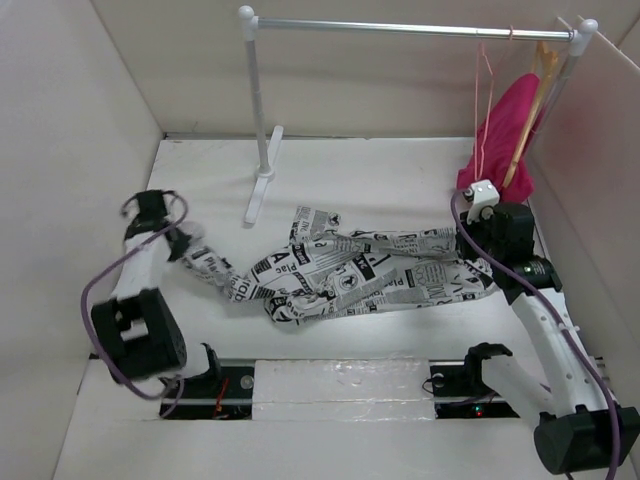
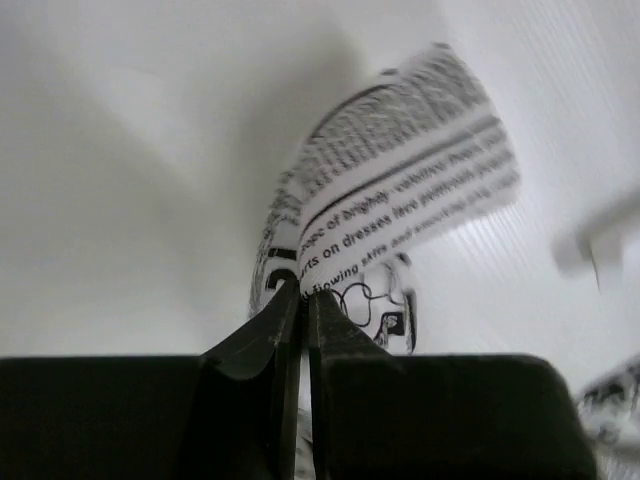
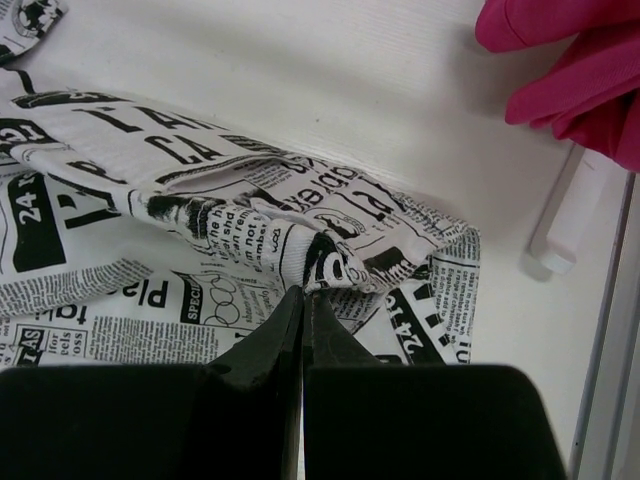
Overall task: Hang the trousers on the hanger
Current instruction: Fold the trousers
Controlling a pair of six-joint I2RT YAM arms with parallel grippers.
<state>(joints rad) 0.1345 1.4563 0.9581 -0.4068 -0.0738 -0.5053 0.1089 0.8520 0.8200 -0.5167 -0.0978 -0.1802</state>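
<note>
Trousers (image 1: 350, 272) sprawled on white table (image 1: 400, 170), white walls (image 1: 70, 120) around; left jaws, right jaws each pinching end.

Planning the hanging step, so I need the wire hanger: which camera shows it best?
Top external: the hanger hangs from the rail beside the magenta garment, its thin wire faint but traceable. Neither wrist view shows it; the right wrist catches only that garment's edge.

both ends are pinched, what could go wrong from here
The left hand and right hand each grip only a thin fold of the trousers, so the cloth may slip. The middle lies bunched and could lift twisted. The wire hanger hangs right beside the pink garment, inviting snags.
</note>
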